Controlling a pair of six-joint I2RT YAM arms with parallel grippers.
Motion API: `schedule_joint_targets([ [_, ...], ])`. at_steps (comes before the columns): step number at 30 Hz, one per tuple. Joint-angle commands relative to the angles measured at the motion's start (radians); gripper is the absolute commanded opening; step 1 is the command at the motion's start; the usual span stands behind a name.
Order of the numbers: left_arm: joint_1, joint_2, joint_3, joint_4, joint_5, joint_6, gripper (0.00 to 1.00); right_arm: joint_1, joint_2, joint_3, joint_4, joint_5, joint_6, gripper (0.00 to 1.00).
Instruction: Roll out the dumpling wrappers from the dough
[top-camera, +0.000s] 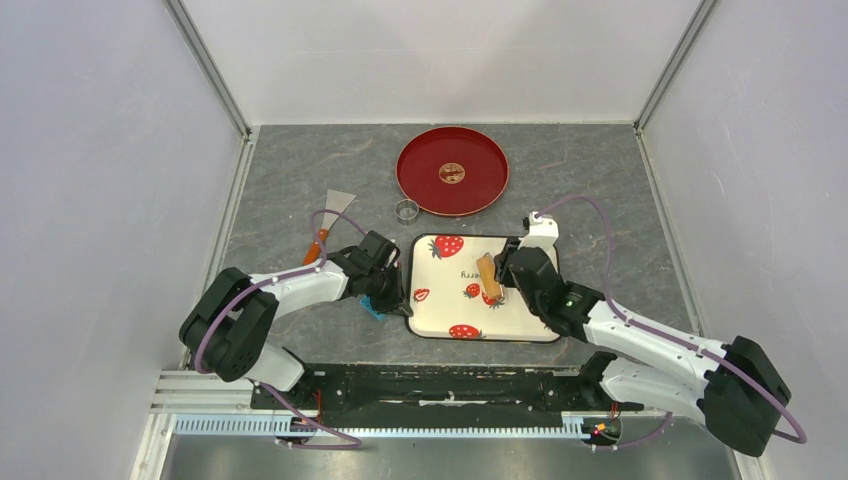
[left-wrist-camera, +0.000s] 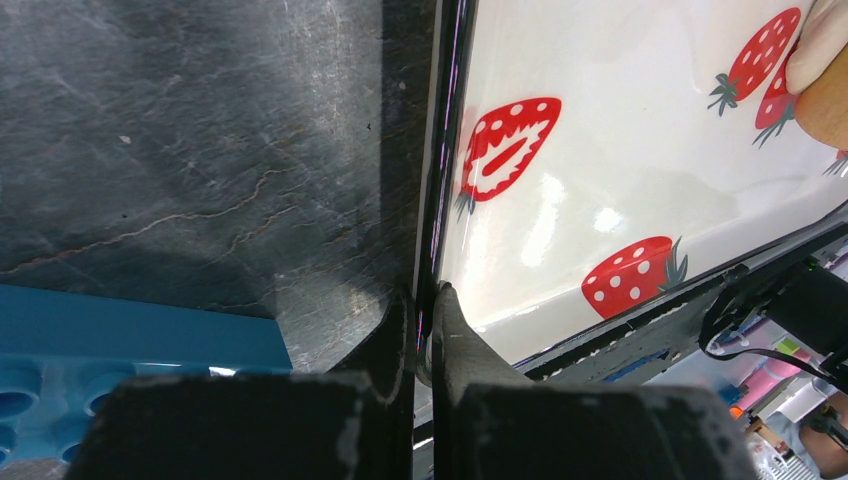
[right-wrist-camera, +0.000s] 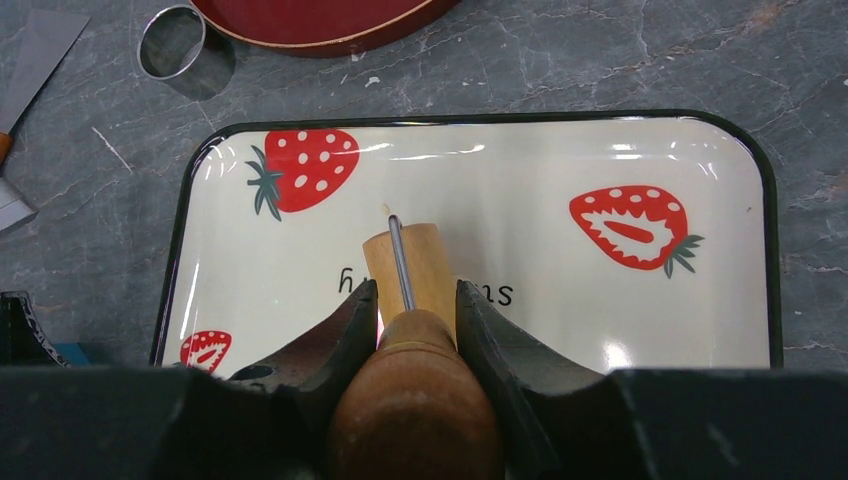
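Your grey worktop (top-camera: 300, 165), white-walled, bears one tray (top-camera: 445, 310), one plate (top-camera: 480, 160), one ring (right-wrist-camera: 142, 48); left pincer (left-wrist-camera: 425, 310) clamps the tray, right pincer (right-wrist-camera: 415, 300) one roller (right-wrist-camera: 425, 255).

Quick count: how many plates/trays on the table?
2. Red round plate at the back; strawberry tray in the middle, between the arms. Nothing suggests another is hidden.

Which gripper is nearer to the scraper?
Left. The left gripper pinches the left rim of the tray, close to the scraper; the right gripper holds the pin over the tray, farther away.
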Motion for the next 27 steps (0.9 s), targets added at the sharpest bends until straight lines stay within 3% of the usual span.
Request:
schedule_joint_targets([
  [1, -0.003, 0.061, -0.052, -0.116, -0.173, 0.024, 0.02, 0.035, 0.127, -0.184, -0.437, -0.155, 0.01, 0.0],
  [2, -0.003, 0.062, -0.051, -0.116, -0.174, 0.024, 0.02, 0.037, 0.123, -0.189, -0.429, -0.157, 0.01, 0.0],
  [3, -0.003, 0.064, -0.051, -0.116, -0.173, 0.025, 0.02, 0.04, -0.025, -0.194, -0.427, -0.16, 0.01, 0.0],
  [4, -0.003, 0.063, -0.051, -0.116, -0.173, 0.025, 0.02, 0.041, 0.116, -0.198, -0.421, -0.162, 0.01, 0.0],
  [27, -0.005, 0.062, -0.051, -0.116, -0.178, 0.023, 0.02, 0.087, 0.162, -0.185, -0.368, -0.21, -0.009, 0.0],
])
